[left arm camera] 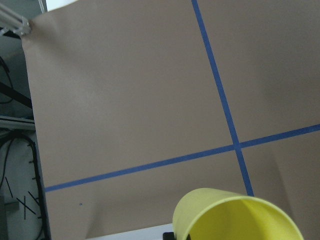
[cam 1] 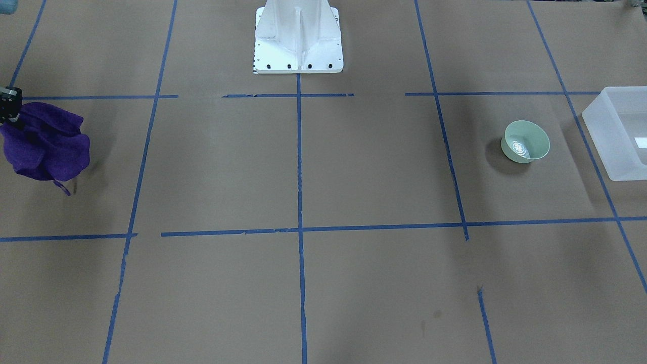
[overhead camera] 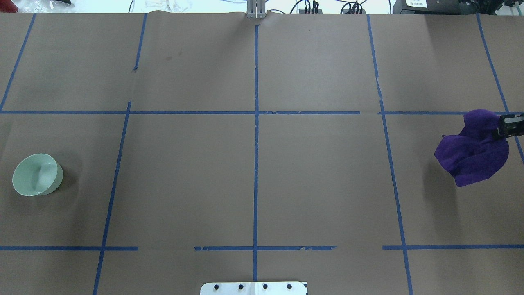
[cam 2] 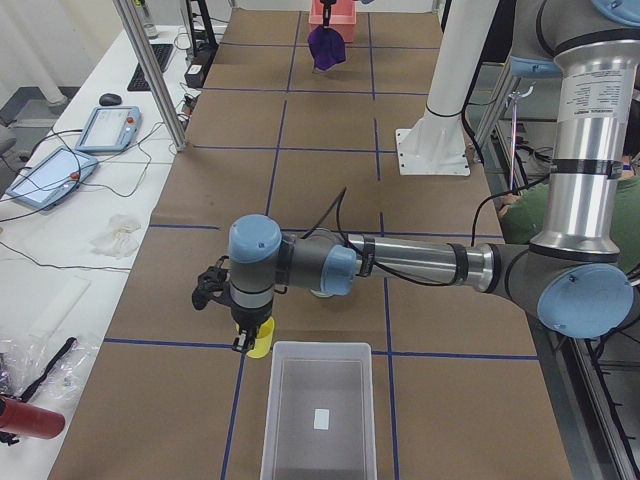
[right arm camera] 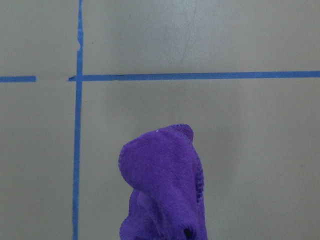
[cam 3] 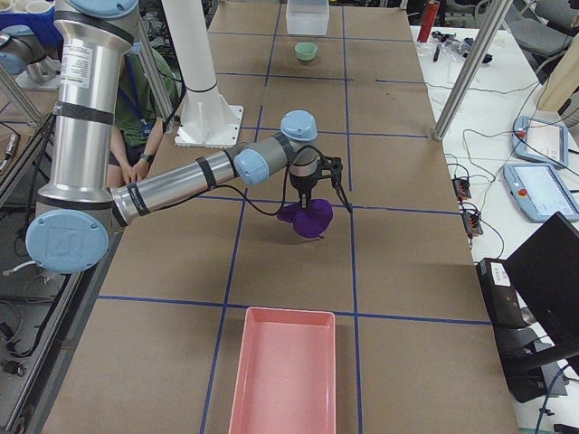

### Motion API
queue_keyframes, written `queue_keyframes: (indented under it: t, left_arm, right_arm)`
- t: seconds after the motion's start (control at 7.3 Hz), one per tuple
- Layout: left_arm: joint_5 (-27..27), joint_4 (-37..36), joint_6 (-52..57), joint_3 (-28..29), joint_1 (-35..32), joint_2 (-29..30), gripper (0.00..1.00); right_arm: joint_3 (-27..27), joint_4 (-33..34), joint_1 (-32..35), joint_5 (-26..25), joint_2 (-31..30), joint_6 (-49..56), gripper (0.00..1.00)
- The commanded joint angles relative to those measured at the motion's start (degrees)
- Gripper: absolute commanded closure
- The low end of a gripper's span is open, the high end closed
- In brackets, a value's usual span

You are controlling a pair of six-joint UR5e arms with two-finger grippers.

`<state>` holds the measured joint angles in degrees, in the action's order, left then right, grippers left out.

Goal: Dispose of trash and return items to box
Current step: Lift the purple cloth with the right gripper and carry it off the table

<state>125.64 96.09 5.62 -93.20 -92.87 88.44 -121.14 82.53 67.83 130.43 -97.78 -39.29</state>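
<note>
On front camera, shows bowl [cam 1: 525, 141] upright on table [cam 1: 323, 167], near bin [cam 1: 606, 146] but outside it. At opposite edge, shows right gripper [cam 1: 11, 108] clamped on a bunched purple cloth [cam 1: 45, 141], lifted off the surface judging by the shadow.

From overhead, agrees: bowl at left edge, cloth hanging from right gripper at right edge. Can't see bin or left arm.

From left-end camera, shows left gripper [cam 2: 245, 335] pointing down with cup [cam 2: 259, 345] under it, just beside the bin's corner and outside the wall. Can't judge finger gap from this angle. Shows neither cup nor bowl inside bin, only a small white patch on its floor.

From right-end camera, puts cloth above table, well short of pink tray [cam 3: 280, 371].

On left wrist camera, shows cup rim filling lower frame, off the table. Reads as pinched, though fingers barely show.

On right wrist camera, shows cloth dangling below lens near a tape cross. Hides the fingers.

Progress call: nothing finished. Cloth and cup both in the air, bowl not yet picked. Leaves: drop cloth (tray likely), cup into bin, then bowl.
</note>
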Motion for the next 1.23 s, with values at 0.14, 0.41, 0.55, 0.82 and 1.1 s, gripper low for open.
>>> queue_keyframes:
  t: [0.14, 0.41, 0.55, 0.82, 1.1]
  left_arm:
    - [6.59, 0.58, -0.79, 3.36, 2.23, -4.85, 1.0]
    - [8.81, 6.09, -0.79, 9.05, 4.88, -4.94, 1.0]
    - [8.92, 8.04, -0.79, 11.35, 6.63, -4.94, 1.0]
    - [10.14, 10.69, -0.79, 14.09, 7.26, -4.94, 1.0]
    - [10.15, 10.87, -0.79, 14.18, 7.44, -4.94, 0.52]
  right_arm:
    - [-0.76, 2.72, 9.75, 8.77, 3.64, 0.0, 1.0]
    - [-1.99, 2.81, 13.28, 10.46, 4.0, 0.09, 1.0]
    - [-2.95, 2.81, 14.42, 10.46, 4.0, 0.09, 1.0]
    - [-4.1, 2.81, 16.45, 10.46, 3.91, 0.09, 1.0]
    - [-4.63, 2.81, 17.94, 10.46, 3.65, 0.18, 1.0]
